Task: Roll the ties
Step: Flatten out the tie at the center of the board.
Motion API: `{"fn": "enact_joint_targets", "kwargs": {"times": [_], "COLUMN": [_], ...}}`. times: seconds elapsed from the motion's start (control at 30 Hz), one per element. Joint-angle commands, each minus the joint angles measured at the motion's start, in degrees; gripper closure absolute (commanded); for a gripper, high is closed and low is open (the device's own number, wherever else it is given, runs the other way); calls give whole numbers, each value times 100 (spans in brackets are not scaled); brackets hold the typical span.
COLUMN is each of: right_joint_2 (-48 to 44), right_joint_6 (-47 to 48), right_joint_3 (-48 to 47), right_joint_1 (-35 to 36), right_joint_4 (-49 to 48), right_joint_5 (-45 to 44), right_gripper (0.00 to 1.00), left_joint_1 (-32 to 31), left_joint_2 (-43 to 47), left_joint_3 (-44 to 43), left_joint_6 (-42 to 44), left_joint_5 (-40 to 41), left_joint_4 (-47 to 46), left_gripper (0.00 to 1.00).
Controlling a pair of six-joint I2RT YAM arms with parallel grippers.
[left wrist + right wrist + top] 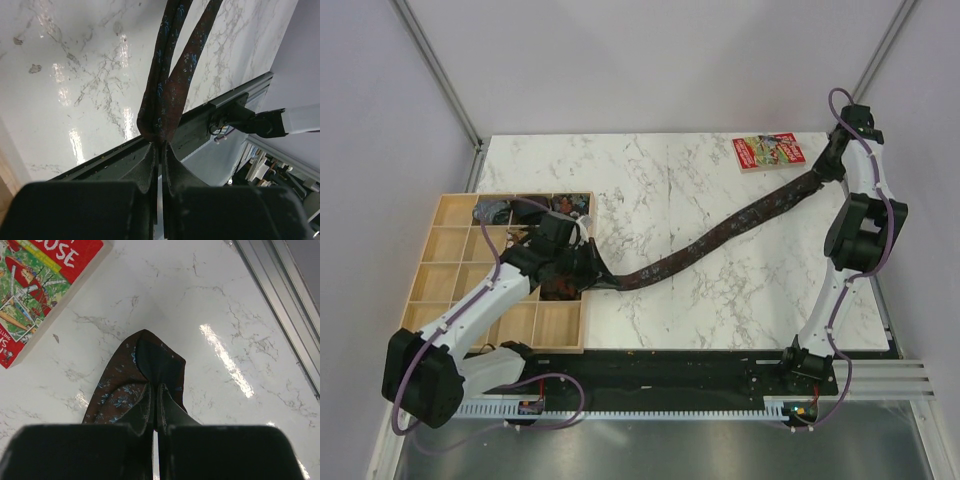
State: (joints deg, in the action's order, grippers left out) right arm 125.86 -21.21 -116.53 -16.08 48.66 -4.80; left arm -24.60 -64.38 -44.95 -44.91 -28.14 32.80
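Observation:
A long dark brown tie (720, 238) with a small light blue pattern stretches diagonally over the marble table, from my left gripper (582, 268) up to my right gripper (828, 165). My left gripper (160, 146) is shut on a folded part of the tie (165, 95), two strips running away from the jaws. My right gripper (155, 387) is shut on the tie's wide pointed end (145, 375), held just above the table. Rolled dark bundles (560, 206) sit in the back cells of the wooden tray (440, 265).
A red printed booklet (767, 152) lies flat at the back right, also in the right wrist view (40, 290). The wooden compartment tray lies at the table's left, under my left arm. A black rail (670, 375) runs along the near edge.

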Motion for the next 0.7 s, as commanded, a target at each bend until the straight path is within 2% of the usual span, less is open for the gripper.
{"fn": "enact_joint_targets", "kwargs": {"times": [0.0,0.3,0.33,0.37,0.43,0.47,0.57,0.67], "right_joint_2": [96,360,386,404,413,404,343,71], "right_joint_6": [-14,-23,-15,-23,-32,-58,-120,-181], "right_joint_3": [-388,-678,-678,-669,-617,-599,-581,-293], "right_joint_1": [-106,-124,-124,-124,-133,-133,-133,-124], "right_joint_4": [-102,-103,-111,-103,-103,-111,-112,-147], "right_joint_5": [-162,-223,-215,-215,-267,-276,-215,101], "right_gripper": [100,100,97,79,60,44,25,19], "left_joint_1": [-422,-1029,-1055,-1090,-1126,-1152,-1170,-1170], "left_joint_2": [31,-224,-233,-250,-268,-294,-373,-444], "left_joint_3": [205,461,504,522,618,645,777,874], "left_joint_6": [-343,-669,-669,-669,-677,-677,-669,-686], "left_joint_5": [19,397,432,458,529,555,617,696], "left_joint_4": [-423,-845,-845,-862,-871,-889,-942,-1064], "left_gripper": [98,98,98,98,98,98,97,97]}}
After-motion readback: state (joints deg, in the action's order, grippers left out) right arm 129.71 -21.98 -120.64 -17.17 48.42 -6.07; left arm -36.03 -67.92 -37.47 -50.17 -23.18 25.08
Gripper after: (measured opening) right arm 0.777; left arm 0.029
